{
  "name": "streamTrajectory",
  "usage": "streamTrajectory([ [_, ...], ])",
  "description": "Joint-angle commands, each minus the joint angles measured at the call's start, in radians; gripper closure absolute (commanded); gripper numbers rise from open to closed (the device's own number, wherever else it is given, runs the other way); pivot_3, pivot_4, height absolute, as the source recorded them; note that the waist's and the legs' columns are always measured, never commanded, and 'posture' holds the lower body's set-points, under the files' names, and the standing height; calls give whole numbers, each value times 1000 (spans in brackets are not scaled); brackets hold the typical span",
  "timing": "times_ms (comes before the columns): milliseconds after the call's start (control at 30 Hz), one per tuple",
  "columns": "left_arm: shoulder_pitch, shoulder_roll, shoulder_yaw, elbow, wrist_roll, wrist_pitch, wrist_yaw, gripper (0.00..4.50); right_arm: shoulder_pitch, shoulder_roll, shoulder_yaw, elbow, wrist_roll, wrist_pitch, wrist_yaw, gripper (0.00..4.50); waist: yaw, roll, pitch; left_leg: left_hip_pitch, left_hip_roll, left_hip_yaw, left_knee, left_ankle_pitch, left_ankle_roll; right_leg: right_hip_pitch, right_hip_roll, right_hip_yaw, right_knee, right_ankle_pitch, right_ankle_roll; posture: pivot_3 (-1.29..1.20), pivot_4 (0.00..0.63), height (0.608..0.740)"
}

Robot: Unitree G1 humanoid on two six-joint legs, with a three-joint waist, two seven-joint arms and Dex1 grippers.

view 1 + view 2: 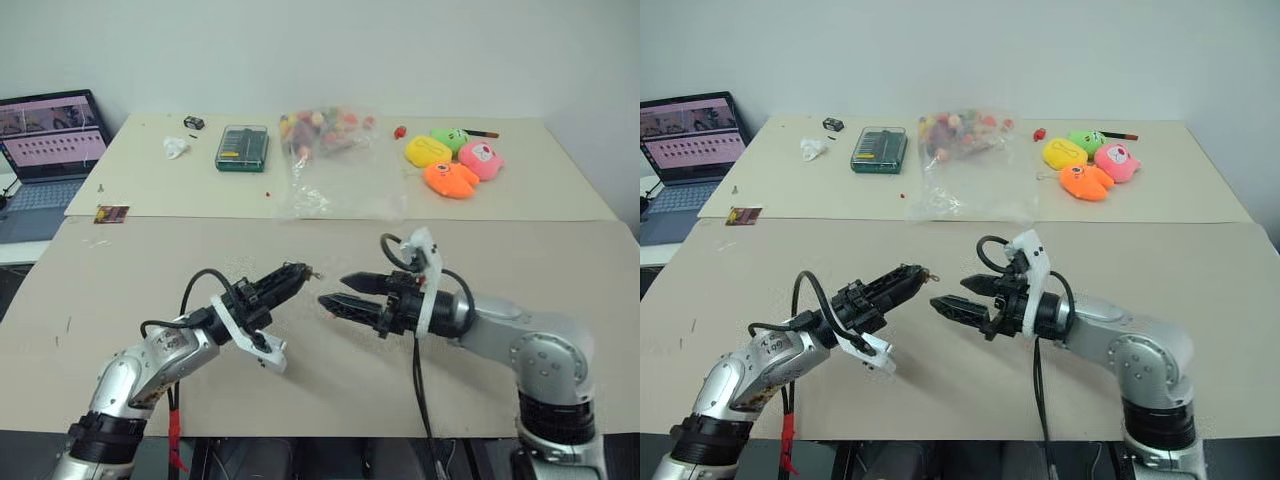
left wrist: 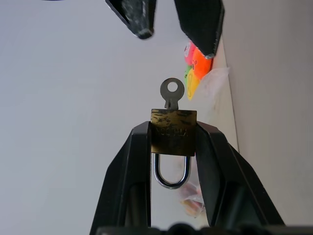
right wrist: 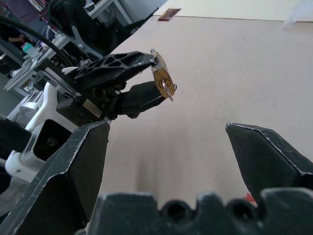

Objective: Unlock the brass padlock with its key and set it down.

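My left gripper [image 1: 297, 271] is shut on the brass padlock [image 2: 173, 133], pinching its golden body by the sides above the tan table [image 1: 120, 300]. The silvery shackle [image 2: 171, 174] points back toward the wrist. The key [image 2: 172, 93] sticks out of the padlock's bottom, its round head facing my right gripper [image 1: 334, 290]. The right gripper stands open just to the right, its fingertips aimed at the key with a small gap between. In the right wrist view the padlock [image 3: 161, 80] and key [image 3: 169, 91] sit ahead of the spread fingers [image 3: 83, 161].
On the far table lie a green bit case [image 1: 242, 147], a clear bag of colourful items [image 1: 335, 160], several plush toys [image 1: 455, 160], a white crumpled scrap [image 1: 176, 147] and a small card [image 1: 111, 213]. A laptop [image 1: 50, 150] stands at the left.
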Motion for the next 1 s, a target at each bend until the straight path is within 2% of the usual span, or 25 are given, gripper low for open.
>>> streamTrajectory([
  [33, 2, -1, -5, -64, -16, 36, 2, 3696, -4, 4, -13, -18, -11, -54, -15, 0, -2, 0, 0, 0, 0, 0, 0, 0, 0, 0, 0, 0, 0, 0, 0, 0, 150, 740],
  [367, -53, 21, 4, -128, -139, 136, -111, 3696, -12, 23, 14, 13, -43, -106, -15, 0, -7, 0, 0, 1, 1, 2, -1, 0, 0, -1, 1, 1, 0, 0, 0, 0, 150, 740],
  [533, -79, 66, 23, -128, -219, 145, -147, 3696, -29, 30, 13, 16, -35, -113, -23, 1363, -10, 0, 0, 2, 1, 3, -1, 0, 0, -1, 1, 2, 0, 0, 0, 0, 150, 740],
  [600, -86, 87, 35, -118, -252, 139, -154, 3696, -40, 31, 5, 11, -21, -112, -30, 2089, -12, 0, 0, 2, 1, 3, -2, 0, 0, -1, 1, 2, 0, 0, 0, 0, 150, 740],
  [1000, -103, 160, 33, -13, -398, 91, -180, 3696, -91, 23, -4, 3, 15, -123, -38, 2089, -19, 0, 0, 2, 1, 3, -2, 0, 0, -1, 1, 2, 0, 0, 0, 0, 150, 740],
])
